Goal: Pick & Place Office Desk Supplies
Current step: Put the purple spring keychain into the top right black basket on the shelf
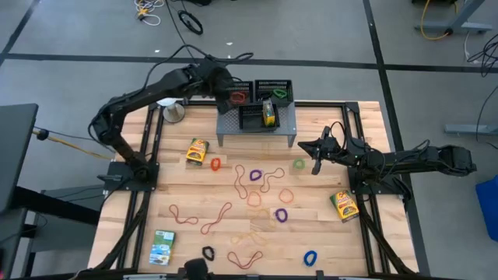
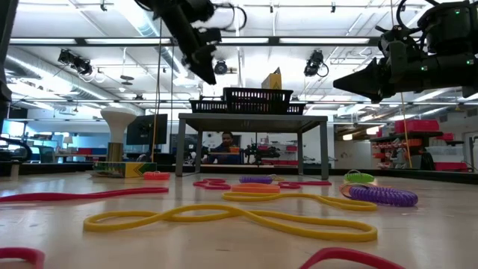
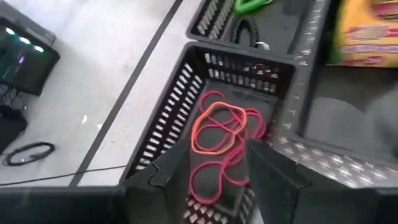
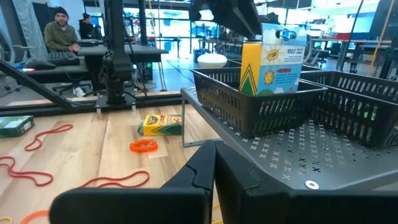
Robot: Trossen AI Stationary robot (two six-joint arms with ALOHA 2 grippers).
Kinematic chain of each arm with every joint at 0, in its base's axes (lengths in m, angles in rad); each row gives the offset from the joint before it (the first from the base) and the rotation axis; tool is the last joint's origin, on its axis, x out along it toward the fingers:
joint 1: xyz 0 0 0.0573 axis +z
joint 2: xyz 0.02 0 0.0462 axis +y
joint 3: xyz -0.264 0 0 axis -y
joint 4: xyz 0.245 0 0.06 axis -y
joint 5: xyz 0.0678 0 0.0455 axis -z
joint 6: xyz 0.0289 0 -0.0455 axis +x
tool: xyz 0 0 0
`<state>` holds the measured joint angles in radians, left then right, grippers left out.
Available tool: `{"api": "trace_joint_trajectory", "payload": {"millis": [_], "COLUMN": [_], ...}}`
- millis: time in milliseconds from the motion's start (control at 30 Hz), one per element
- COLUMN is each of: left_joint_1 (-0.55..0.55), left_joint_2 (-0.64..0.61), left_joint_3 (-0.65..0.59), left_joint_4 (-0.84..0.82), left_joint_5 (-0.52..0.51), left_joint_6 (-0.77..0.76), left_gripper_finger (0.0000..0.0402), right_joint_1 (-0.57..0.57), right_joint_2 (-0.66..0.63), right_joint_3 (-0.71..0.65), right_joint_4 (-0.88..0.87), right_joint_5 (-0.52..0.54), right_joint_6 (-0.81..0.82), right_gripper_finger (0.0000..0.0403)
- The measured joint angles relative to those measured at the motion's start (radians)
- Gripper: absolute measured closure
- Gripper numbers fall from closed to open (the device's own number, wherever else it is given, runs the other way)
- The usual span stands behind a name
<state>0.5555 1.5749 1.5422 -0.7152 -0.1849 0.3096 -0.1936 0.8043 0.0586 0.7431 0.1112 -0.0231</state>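
My left gripper (image 3: 216,149) hangs open over the far-left black mesh tray (image 3: 180,93) on the grey shelf (image 1: 284,128). A red rubber band (image 3: 208,186) and an orange one (image 3: 214,127) lie tangled on that tray's floor, below and between the fingers, which stay clear of them. A yellow-green card box (image 1: 269,114) stands upright in the near tray (image 1: 250,119). My right gripper (image 1: 317,158) waits shut above the table's right side, level and pointing at the shelf. Many coloured bands (image 1: 255,176) lie loose on the wooden table.
A third tray (image 1: 274,87) on the shelf holds a green band. Card boxes lie on the table at the left (image 1: 198,152), right (image 1: 343,205) and near left (image 1: 163,247). A white ball on a stand (image 1: 171,109) stands left of the shelf.
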Motion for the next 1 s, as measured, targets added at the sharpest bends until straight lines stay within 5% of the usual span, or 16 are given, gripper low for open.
{"api": "trace_joint_trajectory", "payload": {"millis": [233,467,733,1000], "left_joint_1": [-0.112,-0.242,-0.396,-0.507], "left_joint_2": [-0.162,-0.345,-0.438,-0.352], "left_joint_3": [-0.129,-0.525,-0.922,-1.051], "left_joint_4": [0.053,0.405,0.877,1.076], "left_joint_5": [0.135,0.233,0.298,0.253], "left_joint_6": [0.02,-0.056,-0.289,-0.442], "left_gripper_finger": [0.0334,0.039,0.0383,0.0375], "right_joint_1": [0.0,0.0,0.0,0.0], "right_joint_2": [0.0,0.0,0.0,0.0], "right_joint_3": [0.0,0.0,0.0,0.0], "right_joint_4": [-0.001,-0.001,0.014,0.004], "right_joint_5": [0.0,0.0,0.0,-0.015], "right_joint_6": [-0.011,-0.009,-0.008,0.194], "right_gripper_finger": [0.0385,0.0385,0.0385,0.0385]}}
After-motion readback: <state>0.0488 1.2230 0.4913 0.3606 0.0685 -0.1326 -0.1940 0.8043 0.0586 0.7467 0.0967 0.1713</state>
